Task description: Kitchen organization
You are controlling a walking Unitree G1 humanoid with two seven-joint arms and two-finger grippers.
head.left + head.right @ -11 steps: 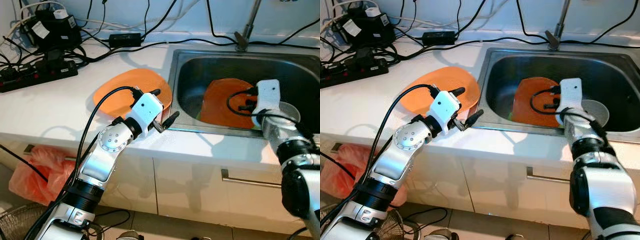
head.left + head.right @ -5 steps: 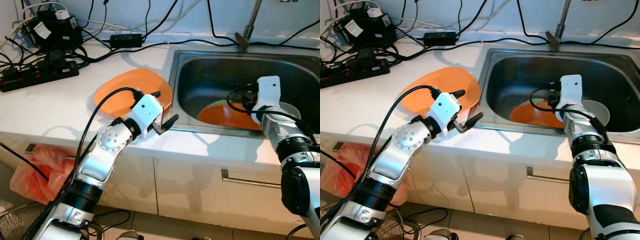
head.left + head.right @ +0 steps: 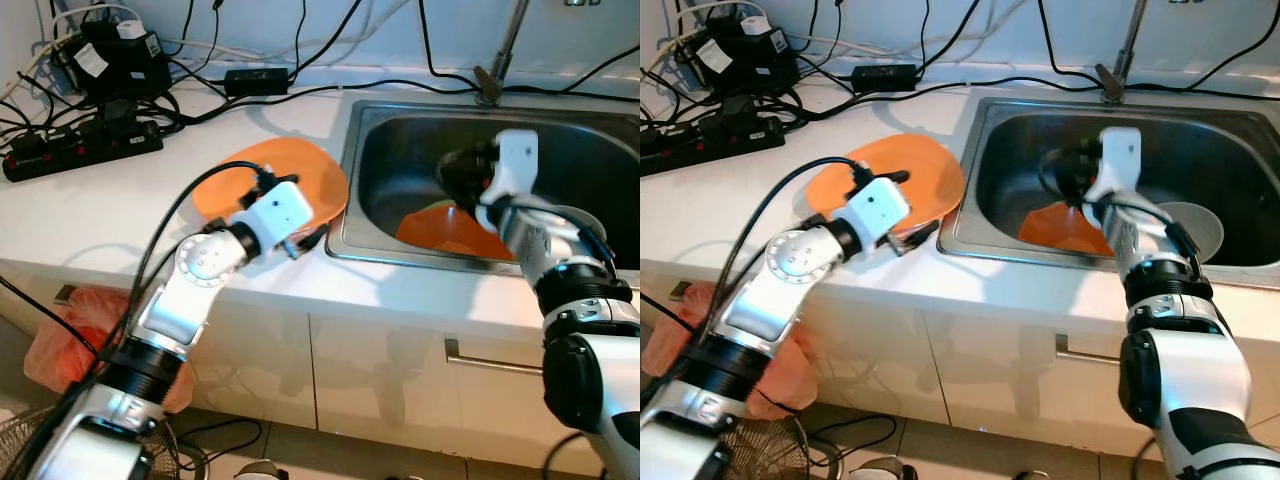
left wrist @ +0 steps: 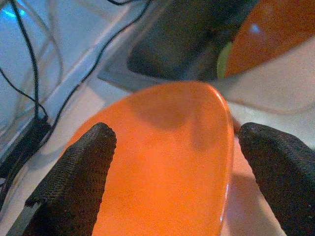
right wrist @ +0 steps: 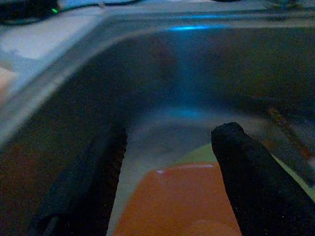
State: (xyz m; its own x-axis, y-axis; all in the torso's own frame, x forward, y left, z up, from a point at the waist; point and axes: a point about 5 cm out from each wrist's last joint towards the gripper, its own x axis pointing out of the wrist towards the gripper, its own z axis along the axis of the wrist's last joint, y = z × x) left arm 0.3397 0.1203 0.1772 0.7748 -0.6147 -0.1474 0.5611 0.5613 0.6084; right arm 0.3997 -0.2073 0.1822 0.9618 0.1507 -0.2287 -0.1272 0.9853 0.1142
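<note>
Orange plastic plate (image 3: 280, 180) on counter beside sink between spread left gripper (image 4: 172, 167); could slip floorward. Right gripper (image 5: 167, 182) spread, empty, over sink plate (image 5: 182, 201).

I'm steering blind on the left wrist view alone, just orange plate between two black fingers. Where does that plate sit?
Observer: The orange plate lies flat on the white counter, its edge near the sink rim.
Operator: Is the left pincer gripping it?
Observer: No. The left pincer is open and low over the plate's near edge, a finger on either side.
Operator: What's the right arm doing?
Observer: The right pincer is open inside the sink, above a second orange plate lying in the basin.
Operator: Anything else in the sink?
Observer: A pale bowl sits beside that plate.
</note>
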